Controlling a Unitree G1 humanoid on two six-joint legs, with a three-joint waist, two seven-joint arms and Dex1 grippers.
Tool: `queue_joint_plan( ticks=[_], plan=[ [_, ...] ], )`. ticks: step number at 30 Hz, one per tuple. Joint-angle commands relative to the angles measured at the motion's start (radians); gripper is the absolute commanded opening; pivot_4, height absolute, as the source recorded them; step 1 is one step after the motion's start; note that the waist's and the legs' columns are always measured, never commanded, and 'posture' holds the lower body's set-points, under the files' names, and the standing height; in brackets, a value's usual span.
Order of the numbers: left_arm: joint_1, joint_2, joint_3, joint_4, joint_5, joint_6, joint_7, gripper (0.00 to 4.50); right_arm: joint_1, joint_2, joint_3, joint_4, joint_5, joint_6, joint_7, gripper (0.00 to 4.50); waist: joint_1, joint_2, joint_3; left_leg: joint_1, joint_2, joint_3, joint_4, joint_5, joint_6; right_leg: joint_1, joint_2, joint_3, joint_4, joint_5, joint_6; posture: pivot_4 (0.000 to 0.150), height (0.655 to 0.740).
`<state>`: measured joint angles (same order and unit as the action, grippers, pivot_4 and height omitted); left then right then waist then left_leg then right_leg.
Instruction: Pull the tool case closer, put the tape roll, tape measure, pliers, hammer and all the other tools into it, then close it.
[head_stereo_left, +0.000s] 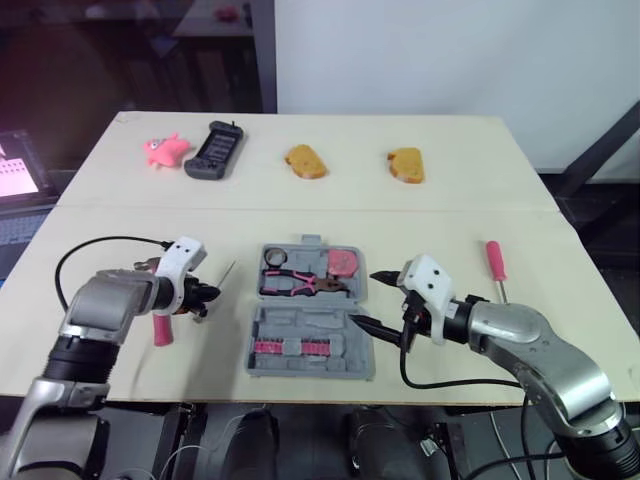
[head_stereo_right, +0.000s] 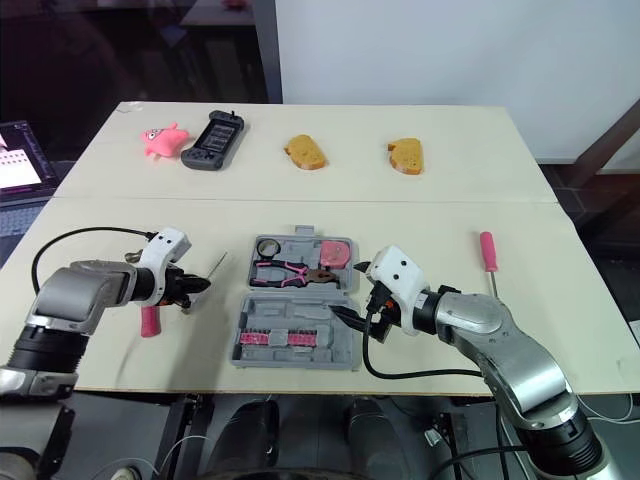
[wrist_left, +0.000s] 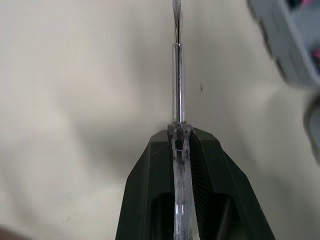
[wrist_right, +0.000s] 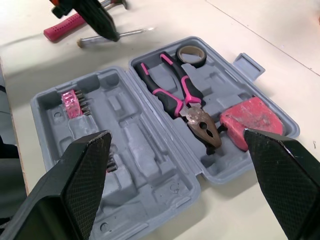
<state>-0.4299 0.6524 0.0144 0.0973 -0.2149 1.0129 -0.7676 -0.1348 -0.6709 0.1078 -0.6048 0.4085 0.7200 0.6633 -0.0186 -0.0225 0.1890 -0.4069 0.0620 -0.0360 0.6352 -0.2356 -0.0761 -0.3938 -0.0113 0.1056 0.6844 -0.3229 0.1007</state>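
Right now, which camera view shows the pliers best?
The right wrist view: the pliers lie close and whole in the open tool case, handles toward the tape roll, nose beside the tape measure. Both eye views show them small, in the case's far half.

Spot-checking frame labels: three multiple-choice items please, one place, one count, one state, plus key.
1. Where are the pliers? A) in the case B) left of the case C) on the floor
2. How many bread pieces are there? A) one B) three C) two
3. The left hand is: A) open B) shut on a screwdriver C) shut on the pliers

Key: 1 A, they lie in the open case's far half. 2 C, both sit near the far edge. 3 B, its fingers clamp the clear handle.
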Motion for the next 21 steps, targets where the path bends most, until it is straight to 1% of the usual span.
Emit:
queue_joint_plan(
  ticks=[1,2,4,6,9,10,21],
  plan=[
    [0.029,-0.016,0.016,0.025,-0.014,-0.064,0.014,0.02,-0.007,0.006,-0.012,-0.034,0.012,0.004,-0.006,4.5,0.007,0.0,0.0,0.0,0.0,0.0,0.0,0.0,0.0,0.0,0.0,0.0,0.0,0.0,0.0,0.15,0.74],
    [0.037,-0.011,0.015,0.031,-0.016,-0.075,0.006,0.02,-0.006,0.008,-0.012,-0.037,0.013,0.007,-0.009,4.5,0.007,0.001,0.0,0.0,0.0,0.0,0.001,0.0,0.0,0.001,0.0,0.0,0.0,0.0,0.0,0.15,0.74],
    [0.051,-0.001,0.012,0.044,-0.023,-0.086,-0.005,1.03,-0.003,0.009,-0.013,-0.041,0.014,0.011,-0.012,4.5,0.005,0.001,-0.001,0.0,0.0,0.0,0.001,0.0,0.0,0.001,0.0,0.0,0.0,0.0,0.0,0.15,0.74],
    [0.063,0.003,0.012,0.049,-0.033,-0.094,-0.017,1.93,0.001,0.011,-0.013,-0.044,0.014,0.013,-0.016,4.5,0.002,0.001,-0.001,0.0,0.0,0.0,0.001,0.0,0.0,0.0,0.0,0.0,0.0,0.0,0.0,0.15,0.74],
    [0.077,0.004,0.009,0.064,-0.032,-0.127,-0.017,3.48,0.004,0.015,-0.014,-0.045,0.013,0.016,-0.022,4.5,0.001,0.002,-0.001,0.001,0.0,0.0,0.0,0.0,0.0,0.001,0.0,0.0,0.0,0.0,0.0,0.15,0.74],
    [0.078,0.001,0.012,0.071,-0.031,-0.136,-0.012,3.92,0.005,0.016,-0.014,-0.046,0.013,0.017,-0.024,4.5,0.0,0.002,-0.001,0.001,0.0,0.0,0.0,0.0,0.0,0.001,0.0,0.0,0.0,0.0,0.0,0.15,0.74],
    [0.111,-0.017,0.018,0.093,-0.032,-0.226,0.02,3.92,0.011,0.013,-0.025,-0.048,0.014,0.02,-0.03,4.5,0.0,0.002,-0.001,0.002,0.0,0.0,-0.001,0.0,0.0,0.001,0.0,0.0,0.0,0.0,0.0,0.15,0.74]
  ],
)
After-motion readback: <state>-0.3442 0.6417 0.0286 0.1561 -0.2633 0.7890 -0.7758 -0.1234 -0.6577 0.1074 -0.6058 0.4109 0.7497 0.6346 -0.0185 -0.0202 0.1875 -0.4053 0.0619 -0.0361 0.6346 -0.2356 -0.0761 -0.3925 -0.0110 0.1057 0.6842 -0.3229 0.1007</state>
